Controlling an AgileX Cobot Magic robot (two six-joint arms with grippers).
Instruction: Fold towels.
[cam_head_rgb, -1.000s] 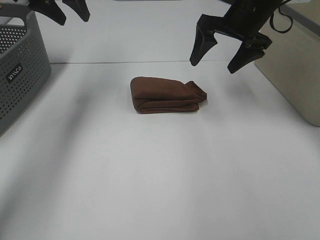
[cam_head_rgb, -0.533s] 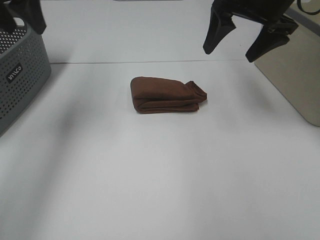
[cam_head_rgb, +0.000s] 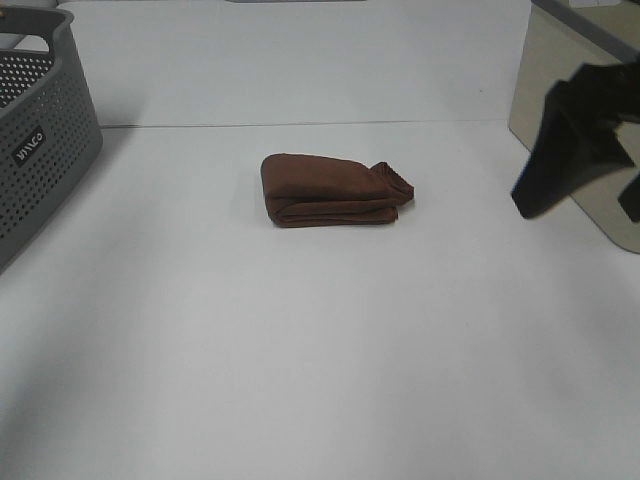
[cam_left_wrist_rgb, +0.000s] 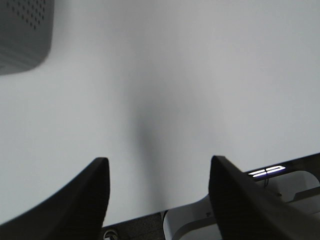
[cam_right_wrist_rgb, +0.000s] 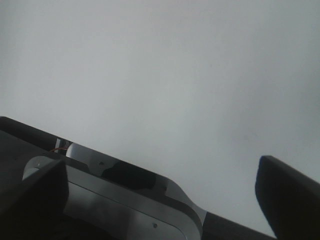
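One folded brown towel (cam_head_rgb: 335, 190) lies mid-table, untouched; right gripper (cam_head_rgb: 590, 150) hangs well apart at its three o'clock, jaws wide. Left gripper (cam_left_wrist_rgb: 157, 195) also gapes, holding nothing.

Towel (cam_head_rgb: 335, 190) in the middle of the table (cam_head_rgb: 300, 360), nearer the back edge. Basket (cam_head_rgb: 40, 140) at the left edge. Bin (cam_head_rgb: 575, 110) at the right edge.
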